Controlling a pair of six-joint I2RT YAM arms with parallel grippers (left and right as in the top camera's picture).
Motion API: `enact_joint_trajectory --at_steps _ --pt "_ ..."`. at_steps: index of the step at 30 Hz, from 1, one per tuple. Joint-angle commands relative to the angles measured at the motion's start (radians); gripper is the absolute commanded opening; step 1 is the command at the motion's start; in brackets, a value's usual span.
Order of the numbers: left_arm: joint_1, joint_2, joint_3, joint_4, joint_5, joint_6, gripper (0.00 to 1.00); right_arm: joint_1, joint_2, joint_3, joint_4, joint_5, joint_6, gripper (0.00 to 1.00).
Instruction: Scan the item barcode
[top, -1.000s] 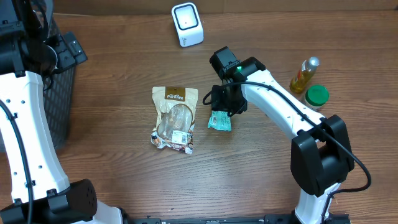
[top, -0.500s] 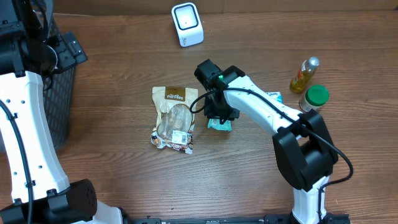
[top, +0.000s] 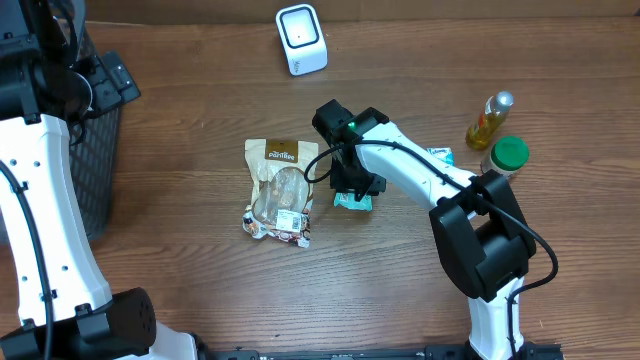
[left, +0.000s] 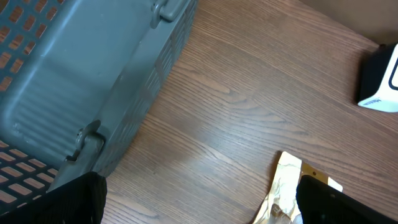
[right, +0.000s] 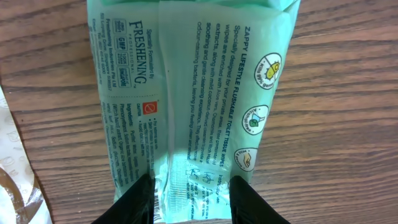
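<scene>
Right wrist view showed the right gripper (right: 194, 200) part open over one end of the green wipes packet (right: 193, 93), which lay flat on the wooden table (right: 351, 124) (just beside a snack bag (top: 280, 190)). Meanwhile the left gripper (left: 202, 205) hung wide open near the basket (left: 74, 81).

Grey basket (left: 93, 74) left, scanner (left: 380, 81) far right, wooden table (left: 236, 118) between
</scene>
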Motion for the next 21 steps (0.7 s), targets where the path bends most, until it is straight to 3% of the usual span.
enact_joint_trajectory --at_steps 1,9,15,21 --pt "-0.001 0.005 0.008 0.002 0.002 0.003 1.0 0.0 0.033 -0.016 0.003 0.017 0.008 0.36" --pt "-0.001 0.005 0.008 0.002 0.002 0.003 1.0 -0.003 0.051 -0.09 0.069 -0.005 0.0 0.48" --pt "-0.001 0.005 0.008 0.002 0.002 0.003 1.0 -0.008 0.029 0.062 -0.04 -0.032 -0.034 0.57" --pt "-0.001 0.005 0.008 0.002 0.002 0.003 1.0 -0.005 0.015 0.179 -0.156 -0.043 -0.042 0.58"
